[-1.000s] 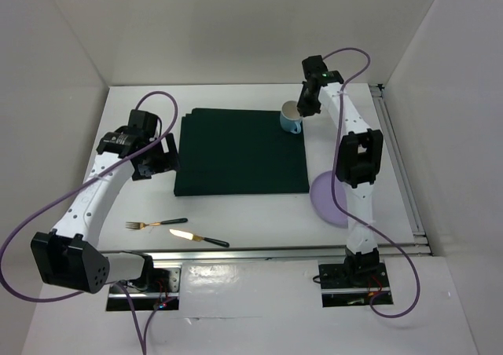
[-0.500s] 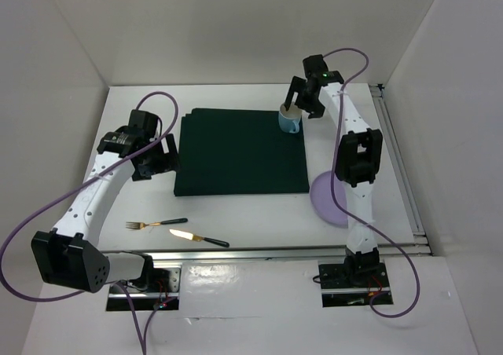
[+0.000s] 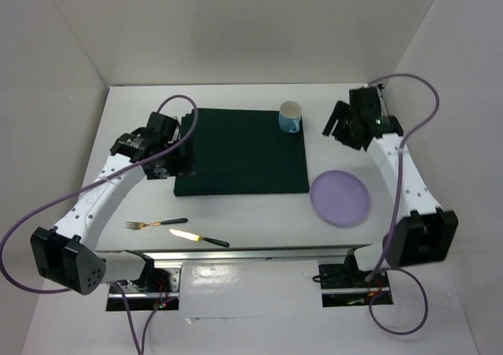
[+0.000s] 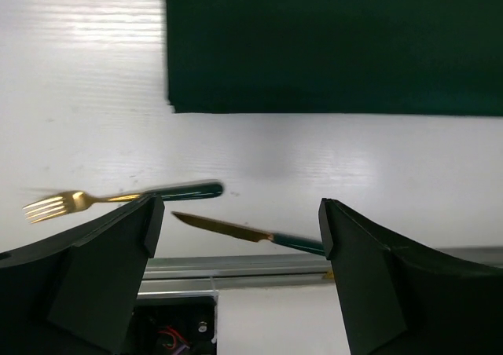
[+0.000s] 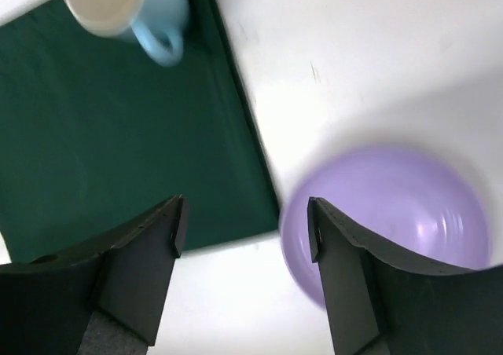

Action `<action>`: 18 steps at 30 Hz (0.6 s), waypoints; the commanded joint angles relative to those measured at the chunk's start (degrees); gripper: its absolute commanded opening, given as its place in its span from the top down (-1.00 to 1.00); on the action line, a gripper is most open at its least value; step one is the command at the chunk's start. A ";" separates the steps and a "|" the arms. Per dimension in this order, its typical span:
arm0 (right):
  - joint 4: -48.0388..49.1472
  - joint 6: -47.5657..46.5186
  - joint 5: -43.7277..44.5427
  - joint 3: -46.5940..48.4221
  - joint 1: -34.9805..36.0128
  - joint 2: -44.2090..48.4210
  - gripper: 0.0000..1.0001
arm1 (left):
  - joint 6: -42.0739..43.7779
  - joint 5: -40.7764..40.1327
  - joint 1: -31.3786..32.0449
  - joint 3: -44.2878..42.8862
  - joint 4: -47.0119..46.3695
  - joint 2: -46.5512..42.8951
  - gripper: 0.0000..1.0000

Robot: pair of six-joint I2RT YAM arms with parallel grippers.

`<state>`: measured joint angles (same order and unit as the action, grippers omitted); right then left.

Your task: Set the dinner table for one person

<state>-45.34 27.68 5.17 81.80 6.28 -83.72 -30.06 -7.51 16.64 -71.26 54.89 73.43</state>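
In the top external view, the dinner table (image 3: pixel 259 214), a large plain white flat tabletop, is seen beneath everything else, with a metal rail (image 3: pixel 259 253) along its near edge. A dark green rectangular cloth mat (image 3: pixel 244 151) is laid at its middle. A light blue ceramic mug (image 3: pixel 290 117) with a cream inside is stood upright on the mat's far right corner. A round lilac plate (image 3: pixel 339 198) is placed on the bare table just beside the mat's near right corner. A fork (image 3: pixel 156 224) with gold tines and a dark green handle and a knife (image 3: pixel 198 236) with a gold blade and a dark green handle are laid near the front left, close together. The left gripper (image 3: pixel 179 159) is held over the mat's left edge; the right gripper (image 3: pixel 338 123) is held to the right of the mug, apart from it.

In the left wrist view, the left gripper (image 4: pixel 238 206) is spread wide with nothing held; fork (image 4: pixel 118 199), knife (image 4: pixel 244 231) and mat (image 4: pixel 338 41) are seen below on the table (image 4: pixel 314 151).

In the right wrist view, the right gripper (image 5: pixel 246 206) is likewise spread wide and empty, above the bare table beside the mat (image 5: pixel 118 135), with the mug (image 5: pixel 126 5) and plate (image 5: pixel 385 214) seen on either side.
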 commanded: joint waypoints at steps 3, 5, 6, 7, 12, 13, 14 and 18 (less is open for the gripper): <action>-1.58 3.06 -3.06 -17.62 1.18 8.57 -0.42 | -2.71 4.08 7.43 -0.98 -2.86 2.24 -0.98; -2.65 5.09 -3.06 -22.63 5.21 9.10 -0.48 | -3.25 3.21 8.05 -1.50 -3.48 3.38 -0.98; -2.65 7.54 -3.06 -23.87 6.97 9.10 -0.50 | -3.86 1.90 8.05 -1.51 -3.48 4.00 -0.98; -2.04 8.69 -2.36 -24.92 8.81 9.10 -0.50 | -3.86 1.27 8.05 -3.16 -2.87 4.87 -0.98; -0.09 12.13 4.57 -26.79 16.47 1.30 -0.50 | -1.93 -0.93 8.05 -5.20 -2.25 5.50 -1.00; -0.10 12.83 6.41 -26.78 17.35 -0.28 -0.44 | -1.41 -0.93 8.05 -5.90 -1.73 5.50 -1.00; -0.62 13.44 9.22 -26.17 18.84 -3.00 -0.39 | -1.40 -1.71 8.05 -5.90 -1.20 6.02 -1.00; 0.95 13.98 11.88 -26.16 20.43 -7.33 -0.17 | -0.87 -2.34 8.05 -5.90 -1.19 6.02 -1.00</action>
<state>-46.24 39.27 11.42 54.74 25.63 -89.65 -31.66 -8.05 24.80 -75.35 52.95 79.44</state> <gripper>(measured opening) 0.594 0.999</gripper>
